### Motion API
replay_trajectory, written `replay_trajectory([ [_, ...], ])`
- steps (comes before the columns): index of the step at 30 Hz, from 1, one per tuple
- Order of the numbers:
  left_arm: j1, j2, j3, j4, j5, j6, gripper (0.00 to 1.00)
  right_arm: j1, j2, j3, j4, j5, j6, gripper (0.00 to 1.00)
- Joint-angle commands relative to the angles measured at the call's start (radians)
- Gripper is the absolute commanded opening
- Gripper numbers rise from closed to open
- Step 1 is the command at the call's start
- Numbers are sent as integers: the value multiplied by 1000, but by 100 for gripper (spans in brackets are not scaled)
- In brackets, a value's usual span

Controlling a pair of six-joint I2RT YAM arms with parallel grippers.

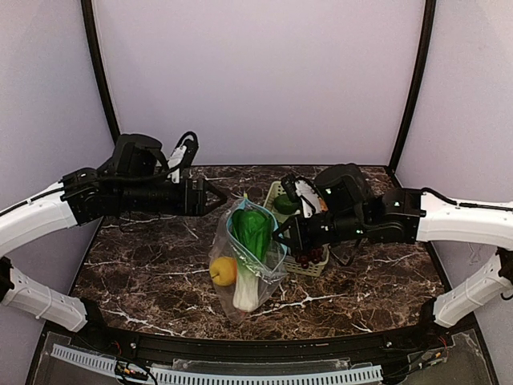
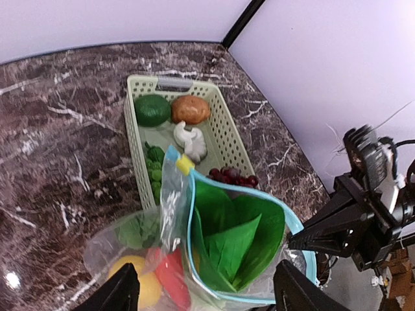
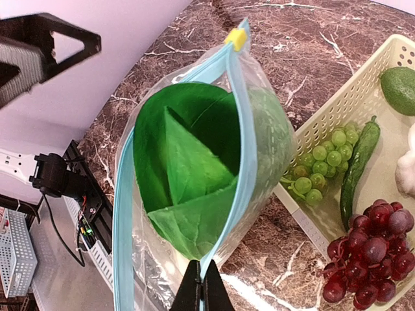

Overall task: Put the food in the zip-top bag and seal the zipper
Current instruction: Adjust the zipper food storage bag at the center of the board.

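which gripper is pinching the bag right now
The right gripper: its fingers are shut on the teal zipper of the zip-top bag. The left gripper is spread wide open, holding nothing.

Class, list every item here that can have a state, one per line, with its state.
zip-top bag, open, mouth held up
zipper, unsealed
left end effector, open
right end effector, shut on the bag's rim
leafy green, inside the bag
lemon, inside the bag
basket, holding purple grapes and other food

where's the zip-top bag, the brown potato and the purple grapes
zip-top bag [image 3: 119,207], right wrist view, on its teal-blue edge strip
brown potato [image 2: 190,109], left wrist view, on its middle
purple grapes [image 3: 373,249], right wrist view, centre of the bunch
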State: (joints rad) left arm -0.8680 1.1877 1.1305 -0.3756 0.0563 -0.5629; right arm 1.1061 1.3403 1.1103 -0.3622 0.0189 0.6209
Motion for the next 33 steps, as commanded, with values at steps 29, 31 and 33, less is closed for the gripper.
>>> replay_trajectory([
  [29,-160,405,264,-175,-34,-1,26,18,19,44,62,-1,-39,0],
  [31,-161,419,263,-186,-42,-3,26,18,16,42,63,0,-39,0],
  [33,-161,433,267,-210,-61,-4,25,18,11,40,64,0,-40,0],
])
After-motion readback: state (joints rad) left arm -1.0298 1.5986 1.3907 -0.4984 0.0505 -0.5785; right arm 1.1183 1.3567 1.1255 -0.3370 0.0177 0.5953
